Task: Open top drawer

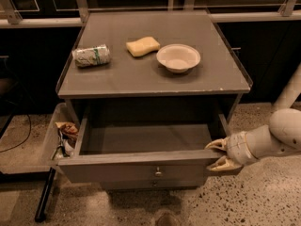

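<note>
The top drawer [117,171] stands pulled well out from beneath the front edge of the grey table [141,81], its plain grey inside in view and its small round knob [158,172] at the middle of the front panel. At the drawer's front right corner, below the table's front right corner, the robot's gripper [212,155] reaches in from the right. Its pale fingers [217,144] are spread apart, one above and one below the panel's top edge; whether they grip it cannot be told. On the table, a white bowl [178,58] sits right of centre, a yellow sponge [143,46] just beside it toward the back, and a crushed can [91,55] near the left edge.
</note>
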### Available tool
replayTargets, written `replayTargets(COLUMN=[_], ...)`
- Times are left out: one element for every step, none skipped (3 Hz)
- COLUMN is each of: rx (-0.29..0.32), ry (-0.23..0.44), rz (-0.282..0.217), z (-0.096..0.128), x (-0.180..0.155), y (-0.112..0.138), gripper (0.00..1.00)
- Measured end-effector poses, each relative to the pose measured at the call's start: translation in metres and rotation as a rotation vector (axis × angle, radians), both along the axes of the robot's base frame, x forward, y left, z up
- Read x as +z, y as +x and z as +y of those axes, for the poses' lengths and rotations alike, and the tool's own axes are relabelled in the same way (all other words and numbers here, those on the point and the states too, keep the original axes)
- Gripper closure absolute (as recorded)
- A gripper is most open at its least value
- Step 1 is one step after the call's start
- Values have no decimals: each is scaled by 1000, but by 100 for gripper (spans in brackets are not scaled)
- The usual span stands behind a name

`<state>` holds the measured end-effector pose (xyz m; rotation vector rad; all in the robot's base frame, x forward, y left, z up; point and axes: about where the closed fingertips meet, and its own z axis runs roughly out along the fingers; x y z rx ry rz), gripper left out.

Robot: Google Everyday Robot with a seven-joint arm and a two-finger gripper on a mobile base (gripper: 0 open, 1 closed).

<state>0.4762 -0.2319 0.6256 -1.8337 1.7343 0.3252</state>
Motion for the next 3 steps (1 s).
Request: replayTargets(rx=[0,0,17], ry=[0,0,33], rz=[0,0,-4], z=[1,2,-2], x=[0,0,1], y=[0,0,-21], gripper=[61,38,14])
